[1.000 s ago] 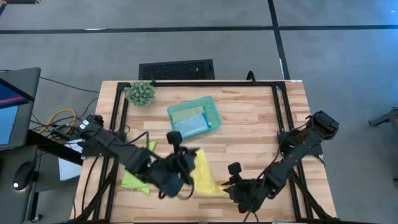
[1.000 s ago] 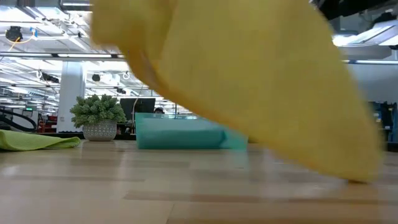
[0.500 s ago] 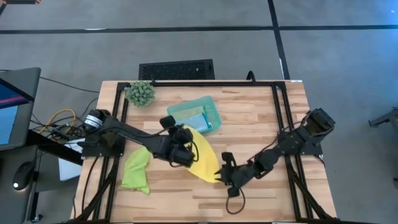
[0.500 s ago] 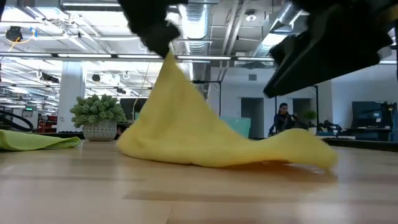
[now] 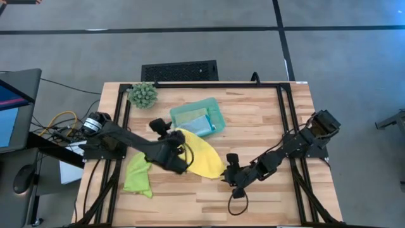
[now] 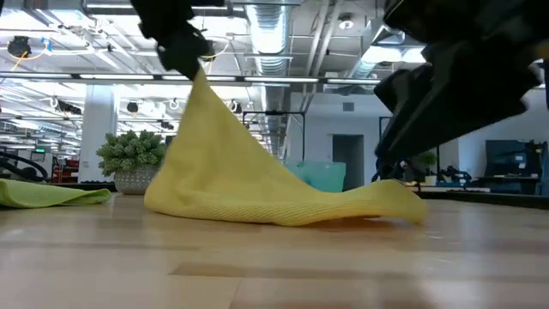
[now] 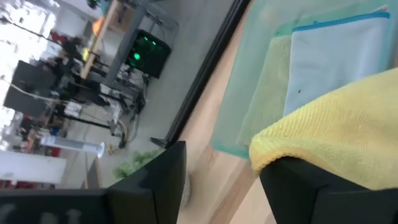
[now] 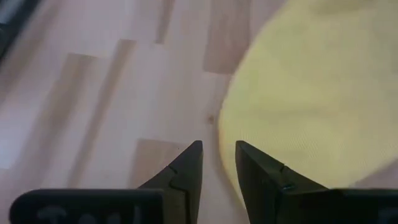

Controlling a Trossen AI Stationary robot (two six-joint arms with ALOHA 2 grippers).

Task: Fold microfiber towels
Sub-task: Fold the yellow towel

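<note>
Task status, largest item first.

Table (image 5: 253, 126): wooden work surface, both arms over its near half.

Teal tray (image 5: 215, 113): holds two flat cloths, pale sage green towel (image 5: 183, 116) and light blue towel (image 5: 197, 126). Both look folded and stowed; judged done.

Yellow towel (image 5: 201, 158): at table centre, just beside the tray. One corner is raised in a peak, the rest draped on the wood. Fold in progress, not flat yet.

Lime green towel (image 5: 138, 174): crumpled near the left edge, well apart from the tray. Not folded.

Left gripper (image 5: 172, 143): at the raised end of the yellow towel. In the left wrist view the fingers stand apart, cloth draped over one; approx. releasing, not clamped.

Right gripper (image 5: 226, 180): low at the opposite corner. Fingers part-open in the right wrist view; whether they pinch the hem, cannot tell.

Remaining: finish yellow, then lime green.
</note>
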